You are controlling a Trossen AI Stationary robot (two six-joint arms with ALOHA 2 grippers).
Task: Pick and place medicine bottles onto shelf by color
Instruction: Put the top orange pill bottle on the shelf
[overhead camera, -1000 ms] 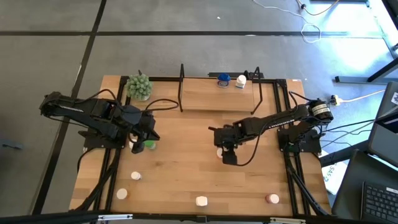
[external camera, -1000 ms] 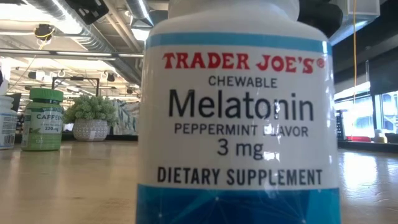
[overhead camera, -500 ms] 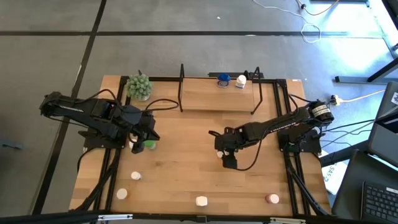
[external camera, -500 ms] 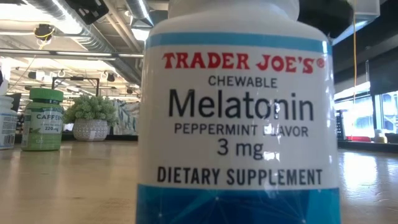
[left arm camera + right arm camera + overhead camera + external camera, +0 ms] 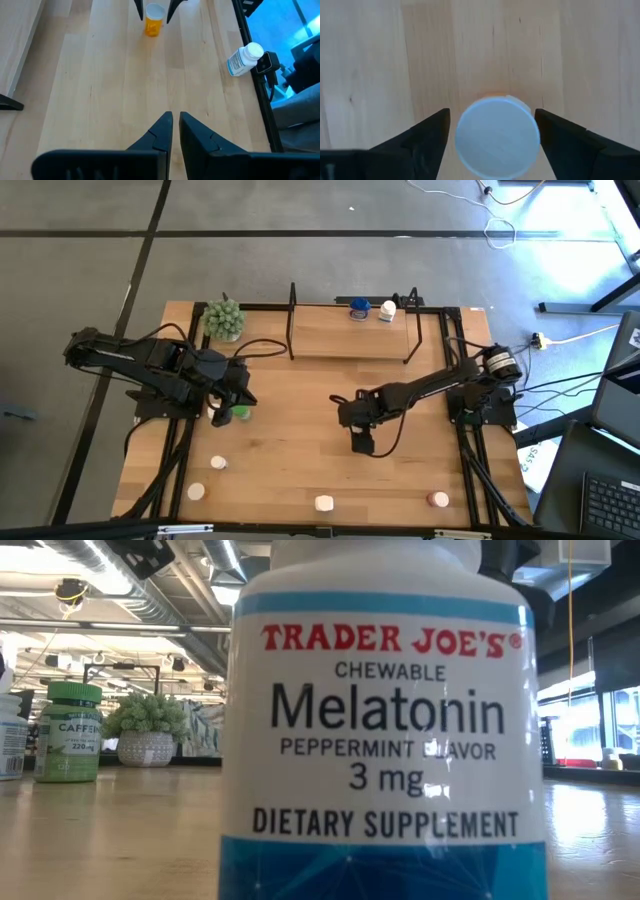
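An orange bottle with a white cap stands upright on the table's middle. My right gripper is open and points down over it, one finger on each side of the cap, with a gap at both. The left wrist view shows this bottle far off between those fingers. My left gripper hangs shut over the table's left part, with nothing between its fingers. A green bottle stands on the table beside it. The shelf at the far edge bears a blue bottle and a white one.
A green plant ball sits at the far left. Small bottles stand near the front edge. A big white melatonin bottle fills the low view. A white bottle stands beside the black frame rail.
My right gripper has gone down and a little toward the table's front edge, so that its open fingers now stand around the orange bottle. The bottle has stayed in place.
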